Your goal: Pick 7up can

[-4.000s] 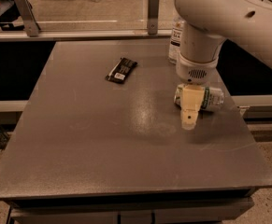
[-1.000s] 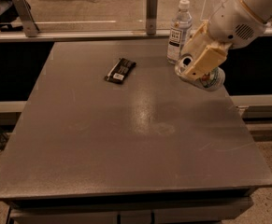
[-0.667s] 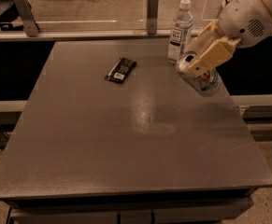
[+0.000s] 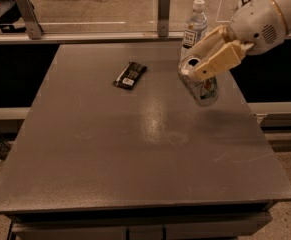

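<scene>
The 7up can [image 4: 201, 86], silver with a green band, is held tilted in the air above the right side of the grey table [image 4: 135, 144], its open top facing left. My gripper [image 4: 204, 59] reaches in from the upper right and is shut on the can's upper end, with tan fingers [image 4: 216, 61] on either side of it. The can is off the table surface.
A clear plastic water bottle [image 4: 194, 25] with a white cap stands at the table's back right, just behind the can. A dark snack packet [image 4: 130, 75] lies at the back middle. A glass barrier with metal posts [image 4: 163, 13] runs along the far edge.
The gripper, earlier pointing down at the can on the table, has lifted the can and swung up and to the right; the can now hangs tilted in the air.
</scene>
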Robot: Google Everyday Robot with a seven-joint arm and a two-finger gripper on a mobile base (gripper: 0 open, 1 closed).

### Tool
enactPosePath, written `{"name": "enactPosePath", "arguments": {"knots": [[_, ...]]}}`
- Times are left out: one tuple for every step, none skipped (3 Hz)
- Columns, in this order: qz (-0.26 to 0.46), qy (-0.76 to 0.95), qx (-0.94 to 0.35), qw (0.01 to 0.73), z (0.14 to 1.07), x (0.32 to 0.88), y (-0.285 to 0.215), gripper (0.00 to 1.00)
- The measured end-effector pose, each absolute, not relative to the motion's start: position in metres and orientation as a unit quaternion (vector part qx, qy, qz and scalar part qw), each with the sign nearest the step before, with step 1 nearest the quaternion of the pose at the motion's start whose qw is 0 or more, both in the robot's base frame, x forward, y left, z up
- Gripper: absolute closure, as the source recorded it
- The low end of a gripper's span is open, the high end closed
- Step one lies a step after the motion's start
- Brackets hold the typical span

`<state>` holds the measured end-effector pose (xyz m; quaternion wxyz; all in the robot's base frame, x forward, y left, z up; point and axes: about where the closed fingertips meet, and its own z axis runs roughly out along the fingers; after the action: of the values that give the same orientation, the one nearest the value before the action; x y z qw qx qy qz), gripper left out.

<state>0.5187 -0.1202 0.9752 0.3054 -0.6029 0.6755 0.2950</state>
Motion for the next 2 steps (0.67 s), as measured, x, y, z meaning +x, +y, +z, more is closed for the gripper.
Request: {"name": "enactPosePath", "arguments": {"knots": [[0.403, 0.608, -0.580, 0.362, 0.965, 0.515, -0.117, 1.00], [0.501, 0.547, -0.531, 0.411, 0.974, 0.498, -0.129, 1.00]]}}
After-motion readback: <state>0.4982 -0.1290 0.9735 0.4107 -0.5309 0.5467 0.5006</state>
